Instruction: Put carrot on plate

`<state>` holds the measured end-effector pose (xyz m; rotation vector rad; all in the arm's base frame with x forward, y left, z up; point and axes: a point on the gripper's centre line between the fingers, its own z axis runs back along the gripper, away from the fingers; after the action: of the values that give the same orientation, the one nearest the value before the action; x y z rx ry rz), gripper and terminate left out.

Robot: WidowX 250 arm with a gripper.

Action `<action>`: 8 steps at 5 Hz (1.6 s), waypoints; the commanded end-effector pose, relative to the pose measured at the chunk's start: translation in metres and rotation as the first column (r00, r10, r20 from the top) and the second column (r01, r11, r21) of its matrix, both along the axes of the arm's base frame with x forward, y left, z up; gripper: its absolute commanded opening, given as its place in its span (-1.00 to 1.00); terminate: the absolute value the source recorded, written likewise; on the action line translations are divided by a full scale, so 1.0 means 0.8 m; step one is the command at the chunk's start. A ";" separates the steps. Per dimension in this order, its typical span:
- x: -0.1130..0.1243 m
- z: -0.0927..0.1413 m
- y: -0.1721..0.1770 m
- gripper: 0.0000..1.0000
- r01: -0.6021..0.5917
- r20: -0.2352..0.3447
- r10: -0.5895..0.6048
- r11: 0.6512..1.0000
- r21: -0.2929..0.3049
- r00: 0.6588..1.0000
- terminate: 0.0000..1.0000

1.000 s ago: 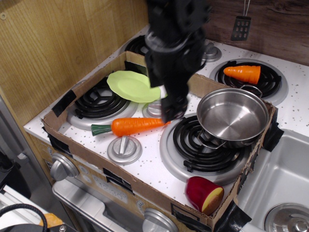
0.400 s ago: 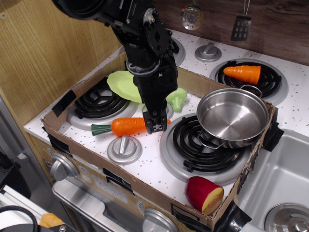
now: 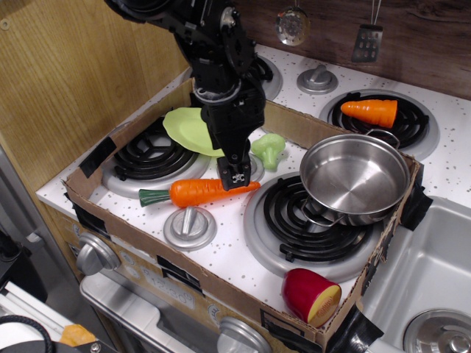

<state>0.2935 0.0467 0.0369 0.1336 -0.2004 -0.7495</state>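
The long orange carrot [image 3: 202, 191] with its dark green stem end pointing left lies on the white stove top between the front burners. The light lime-green plate [image 3: 185, 126] rests tilted on the back edge of the left burner, partly hidden by the arm. My black gripper [image 3: 234, 178] points down over the carrot's thin right tip, just above or touching it. Its fingers overlap from this angle, so I cannot tell if they are open or shut. It holds nothing that I can see.
A steel pot [image 3: 355, 176] sits on the front right burner. A green toy [image 3: 268, 149] lies behind the gripper. A short carrot piece [image 3: 372, 112] lies on the back right burner. A red and yellow piece [image 3: 310, 296] sits at the front. Cardboard walls [image 3: 118, 220] ring the area.
The arm swung left and down from beside the pot to the carrot's right tip, uncovering the green toy. The carrot and plate have not moved.
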 end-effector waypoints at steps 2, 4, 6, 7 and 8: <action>-0.020 0.000 0.031 1.00 -0.032 -0.022 0.032 0.999 0.006 0.999 -1.00; -0.027 -0.032 0.037 1.00 -0.010 -0.068 0.008 0.999 -0.033 0.998 -1.00; -0.031 -0.060 0.027 1.00 -0.003 -0.057 -0.001 0.997 -0.079 0.998 -1.00; -0.035 -0.065 0.022 -1.00 0.005 -0.062 -0.011 0.995 -0.095 0.998 -1.00; -0.035 -0.044 0.024 -1.00 0.027 -0.091 -0.031 0.999 -0.039 0.995 -1.00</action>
<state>0.2672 0.0615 -0.0020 0.0521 -0.1288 -0.7776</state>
